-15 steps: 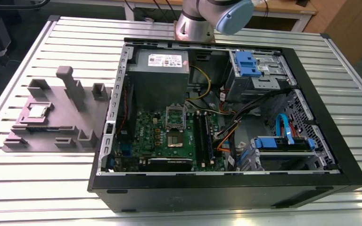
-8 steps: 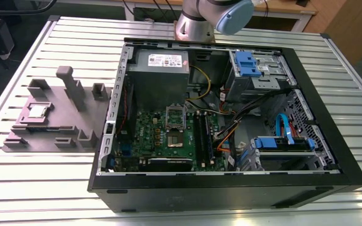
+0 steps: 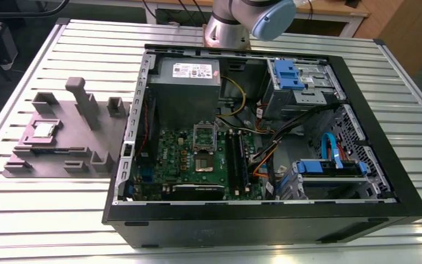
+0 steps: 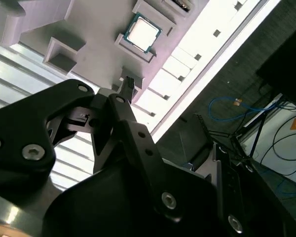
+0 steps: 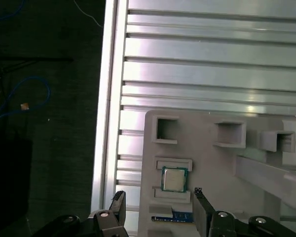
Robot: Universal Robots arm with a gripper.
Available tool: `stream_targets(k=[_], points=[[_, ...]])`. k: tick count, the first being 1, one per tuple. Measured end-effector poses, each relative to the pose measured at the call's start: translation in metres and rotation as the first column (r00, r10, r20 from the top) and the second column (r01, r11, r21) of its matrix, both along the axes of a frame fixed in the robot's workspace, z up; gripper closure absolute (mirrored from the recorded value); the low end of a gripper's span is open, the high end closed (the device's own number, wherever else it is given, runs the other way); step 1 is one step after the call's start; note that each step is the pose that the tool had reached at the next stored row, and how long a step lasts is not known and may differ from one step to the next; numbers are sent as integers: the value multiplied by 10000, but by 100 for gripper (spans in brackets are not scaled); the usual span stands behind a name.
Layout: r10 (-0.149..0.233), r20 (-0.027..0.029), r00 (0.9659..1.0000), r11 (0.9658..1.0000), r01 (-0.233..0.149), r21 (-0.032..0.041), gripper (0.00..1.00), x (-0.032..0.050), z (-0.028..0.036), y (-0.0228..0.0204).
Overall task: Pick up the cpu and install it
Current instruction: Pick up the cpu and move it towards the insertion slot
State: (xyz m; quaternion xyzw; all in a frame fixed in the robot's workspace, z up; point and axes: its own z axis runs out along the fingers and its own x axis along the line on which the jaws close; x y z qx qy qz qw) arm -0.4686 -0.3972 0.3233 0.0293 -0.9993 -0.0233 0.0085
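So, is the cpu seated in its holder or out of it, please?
In: the cpu lies flat in a recess of the grey holder.

I see the cpu (image 3: 45,130) lying flat in the grey fixture (image 3: 79,142) on the slatted table (image 3: 42,214), at the exterior view's left of the open computer case (image 3: 270,223), well apart from its green motherboard (image 3: 176,159)

The exterior view is looking steeply down from well back, taking in the slatted tabletop (image 3: 35,220), the open computer case (image 3: 270,220) and the grey holder (image 3: 86,143). The first wrist view is facing straight down past the hand (image 5: 158,192); the second wrist view is slanting across it. Both are sharing that holder's cpu (image 5: 174,179), close up.
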Motion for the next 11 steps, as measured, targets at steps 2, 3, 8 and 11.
stream_targets(k=[2, 3, 8, 11], points=[[48, -1, 10000, 10000, -48, 1, 35, 5, -17, 0], [49, -5, 10000, 10000, -49, 5, 35, 12, -29, -1], [47, -17, 10000, 10000, -47, 39, 35, 51, -113, 0], [46, -17, 10000, 10000, -46, 42, 35, 64, -167, 1]])
